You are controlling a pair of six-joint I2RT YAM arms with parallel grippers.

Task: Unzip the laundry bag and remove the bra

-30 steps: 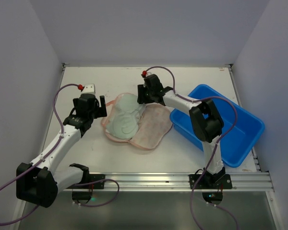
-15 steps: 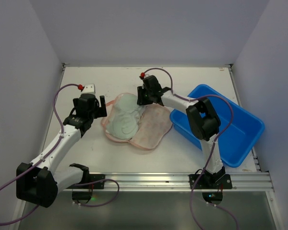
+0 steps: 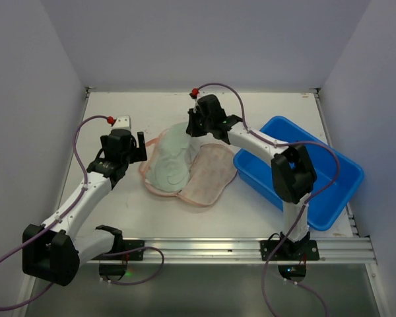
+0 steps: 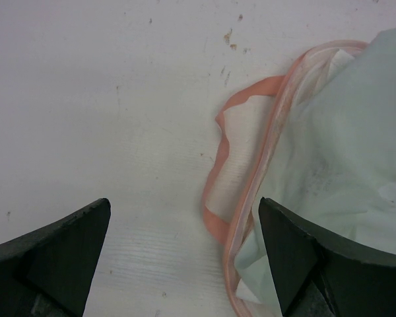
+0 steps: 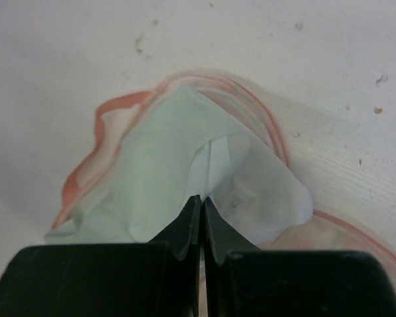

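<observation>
**Step in hand:** removal of the bra. Zip step judged done. The laundry bag (image 3: pixel 210 177) lies opened flat mid-worktop (image 3: pixel 145 109), both halves spread, lining up. The bra (image 3: pixel 170 164) sits on the bag's left half, within the rim, not yet clear of it.

**R claw** (image 5: pixel 199 210): jaws closed tight, tips pinching a fold of the bra at its far end. In the R wrist view the fabric peaks up to the tips. Bite looks thin, and its depth can't be confirmed.

**L claw** (image 4: pixel 185 221): jaws wide apart, nothing between them. It is set just beside the bag's left rim, above the bag's pink edge trim. No contact w/ the bag visible.

**Next move (judgement):** R arm to lift and draw the bra up and out w/o dragging the bag along. The thin pinch may slip. L claw may need to pin the bag's rim as a counter-hold. The blue tub (image 3: pixel 330 168) at right is a poss. drop point, unconfirmed.
</observation>
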